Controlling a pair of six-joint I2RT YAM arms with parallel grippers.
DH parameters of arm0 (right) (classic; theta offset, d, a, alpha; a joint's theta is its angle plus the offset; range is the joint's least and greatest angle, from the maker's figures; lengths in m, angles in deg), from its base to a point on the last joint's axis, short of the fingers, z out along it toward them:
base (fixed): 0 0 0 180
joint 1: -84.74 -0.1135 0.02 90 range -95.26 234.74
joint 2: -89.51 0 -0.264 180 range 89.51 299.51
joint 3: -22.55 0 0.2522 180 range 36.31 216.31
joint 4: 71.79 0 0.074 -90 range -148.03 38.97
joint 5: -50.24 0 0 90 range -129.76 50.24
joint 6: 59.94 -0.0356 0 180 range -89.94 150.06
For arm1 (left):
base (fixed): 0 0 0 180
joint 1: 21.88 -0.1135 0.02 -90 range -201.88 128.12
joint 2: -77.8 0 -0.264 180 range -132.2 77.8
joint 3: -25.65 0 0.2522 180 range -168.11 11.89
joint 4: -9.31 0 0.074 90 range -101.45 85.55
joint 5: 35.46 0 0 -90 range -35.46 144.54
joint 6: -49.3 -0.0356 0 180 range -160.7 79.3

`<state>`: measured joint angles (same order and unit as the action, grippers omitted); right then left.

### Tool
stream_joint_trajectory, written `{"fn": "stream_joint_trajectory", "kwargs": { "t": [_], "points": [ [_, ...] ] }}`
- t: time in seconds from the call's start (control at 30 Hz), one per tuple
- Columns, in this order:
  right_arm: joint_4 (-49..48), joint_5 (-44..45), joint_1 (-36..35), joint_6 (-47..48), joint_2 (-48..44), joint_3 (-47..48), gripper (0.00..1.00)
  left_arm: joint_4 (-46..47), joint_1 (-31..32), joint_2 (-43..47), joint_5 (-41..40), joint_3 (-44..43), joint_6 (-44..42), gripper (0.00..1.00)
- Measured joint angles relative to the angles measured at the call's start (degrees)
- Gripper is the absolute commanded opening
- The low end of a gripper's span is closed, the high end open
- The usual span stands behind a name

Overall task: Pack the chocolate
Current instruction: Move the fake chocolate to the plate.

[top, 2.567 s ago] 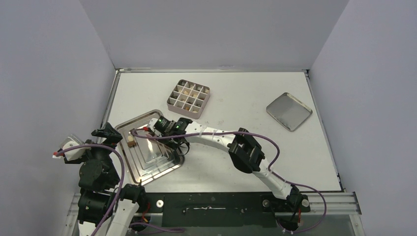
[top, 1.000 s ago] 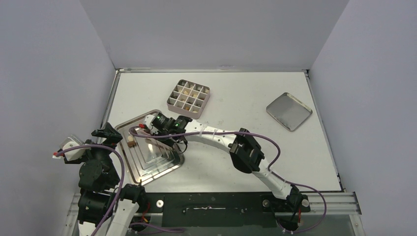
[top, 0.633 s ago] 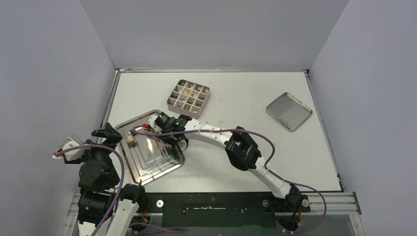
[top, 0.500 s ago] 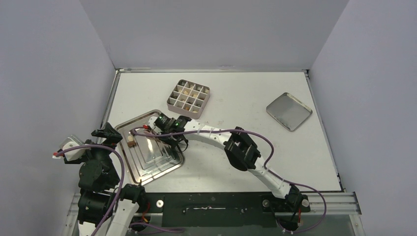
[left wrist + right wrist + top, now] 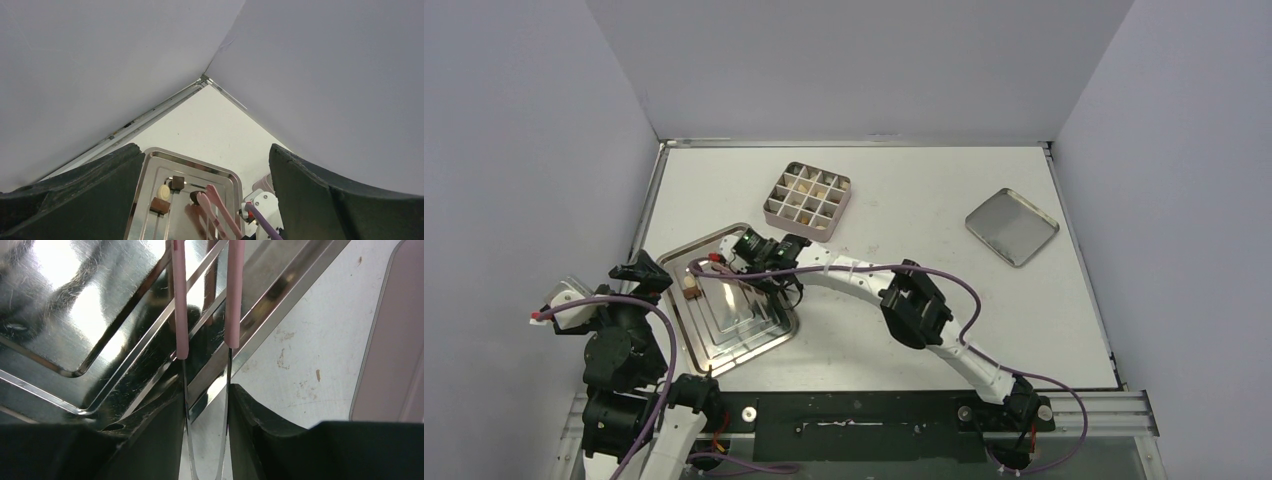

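Brown chocolate beside pink tweezers

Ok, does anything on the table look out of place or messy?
Nothing spilled or damaged. The silver tray sits skewed to the table edges, the silver lid lies far right of the gridded tin, and brown smudges mark the table beside the tray.

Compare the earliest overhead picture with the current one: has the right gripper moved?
Yes. The right gripper, holding tweezers, has shifted left, farther across the silver tray, toward the chocolate pieces.

Overhead and both close wrist views share the tray.
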<state>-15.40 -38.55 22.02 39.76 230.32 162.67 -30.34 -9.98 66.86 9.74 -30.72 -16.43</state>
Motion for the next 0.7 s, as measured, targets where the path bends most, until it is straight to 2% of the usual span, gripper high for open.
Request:
{"fn": "stream_joint_trajectory", "kwargs": {
  "t": [0.13, 0.27, 0.7],
  "points": [
    [0.0, 0.5, -0.6, 0.2, 0.9, 0.6, 0.38, 0.0, 0.0, 0.3, 0.0, 0.1, 0.0, 0.95],
    [0.2, 1.4, -1.1, 0.6, 1.9, 0.8, 0.35, 0.0, 0.0, 0.4, 0.0, 0.1, 0.0, 0.95],
    [0.8, 3.7, -2.3, 2.0, 3.7, 3.7, 0.35, 0.0, 0.0, 0.8, 0.0, 0.1, 0.0, 0.95]
  ]
}}
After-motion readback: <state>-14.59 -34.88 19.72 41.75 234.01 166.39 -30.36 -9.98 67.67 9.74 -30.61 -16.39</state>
